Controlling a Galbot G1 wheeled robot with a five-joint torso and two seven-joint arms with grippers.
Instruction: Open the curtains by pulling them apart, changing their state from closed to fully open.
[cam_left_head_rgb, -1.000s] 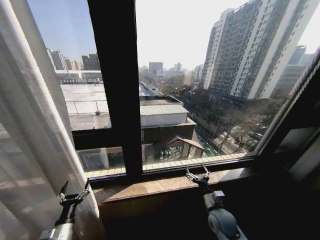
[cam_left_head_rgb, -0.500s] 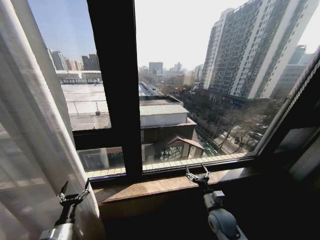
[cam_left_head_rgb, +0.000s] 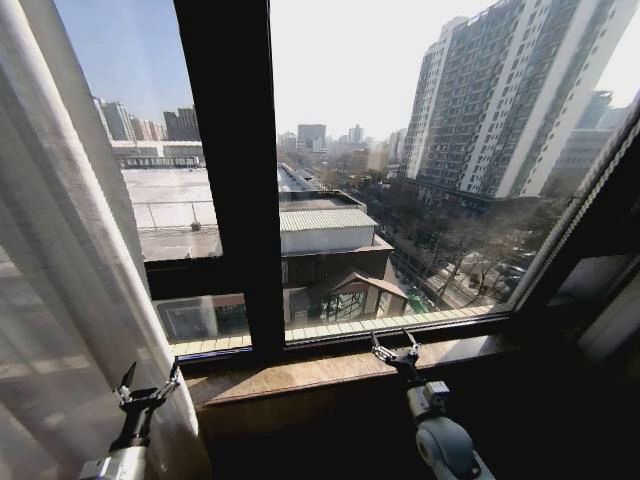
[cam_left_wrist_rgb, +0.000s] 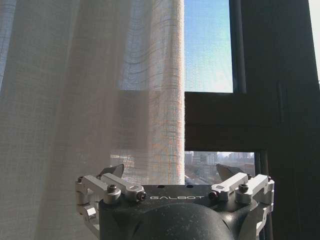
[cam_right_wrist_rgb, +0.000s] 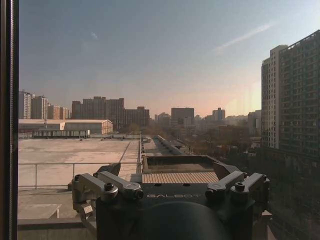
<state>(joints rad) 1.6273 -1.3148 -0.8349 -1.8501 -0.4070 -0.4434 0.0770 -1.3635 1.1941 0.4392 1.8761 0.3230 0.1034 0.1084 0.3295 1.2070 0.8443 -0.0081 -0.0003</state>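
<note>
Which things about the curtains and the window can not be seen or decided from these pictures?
- Left curtain: its top, bottom and outer side are cut off by the head view's edges.
- A right curtain panel: only a pale strip at the head view's right edge; too little to identify.
- Curtain rail: above the frame.
- Left gripper: open beside the curtain; contact with the fabric cannot be judged.
- Right gripper: open over the sill, grasping nothing.
</note>
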